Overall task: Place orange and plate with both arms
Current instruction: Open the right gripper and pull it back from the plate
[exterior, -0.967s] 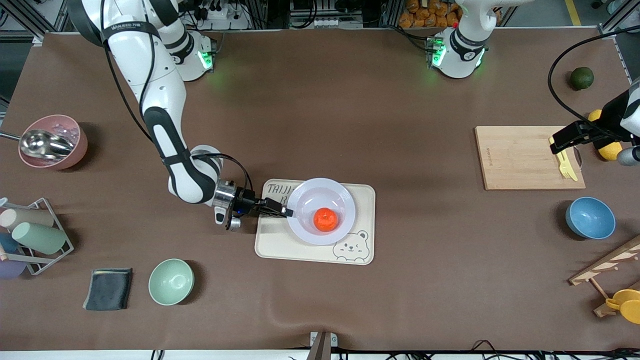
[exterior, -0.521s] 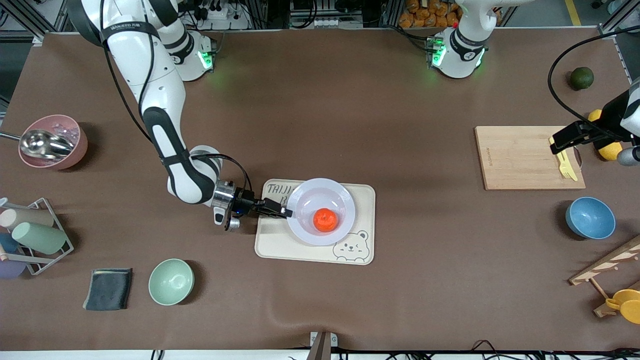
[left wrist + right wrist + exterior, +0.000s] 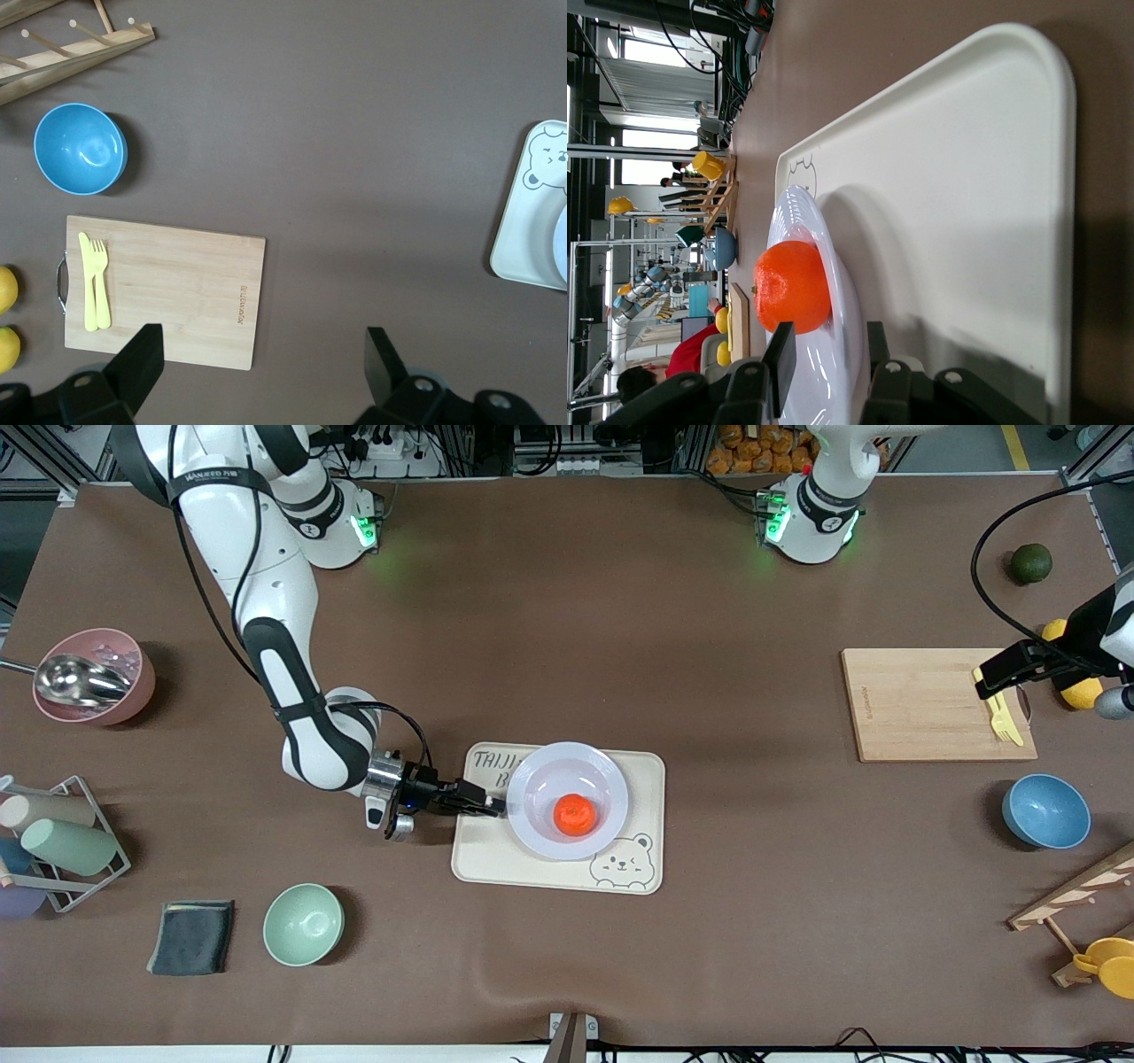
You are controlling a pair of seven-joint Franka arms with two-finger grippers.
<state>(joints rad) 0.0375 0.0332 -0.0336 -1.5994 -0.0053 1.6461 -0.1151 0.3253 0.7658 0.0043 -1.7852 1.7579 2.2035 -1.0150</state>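
The pale lavender plate (image 3: 537, 767) rests on the cream bear tray (image 3: 483, 861) mid-table, and the orange (image 3: 575, 815) sits inside it. My right gripper (image 3: 495, 807) lies low at the plate's edge toward the right arm's end. In the right wrist view the right gripper (image 3: 828, 354) is open: one finger (image 3: 780, 365) stands over the plate (image 3: 804, 212) and the other under its rim, each with a gap, just short of the orange (image 3: 793, 285). My left gripper (image 3: 998, 672) waits open and empty over the cutting board at the left arm's end; the left wrist view shows this left gripper (image 3: 263, 367) empty.
A wooden cutting board (image 3: 926, 704) carries a yellow fork (image 3: 1001, 716), with lemons (image 3: 1082, 692), a dark green fruit (image 3: 1030, 563) and a blue bowl (image 3: 1045, 811) around it. At the right arm's end stand a green bowl (image 3: 303, 924), a dark cloth (image 3: 191, 936), a cup rack (image 3: 55, 841) and a pink bowl (image 3: 93, 677).
My right gripper has drawn back a little from the plate toward the right arm's end and its jaws have widened. Plate, orange and left arm have stayed put.
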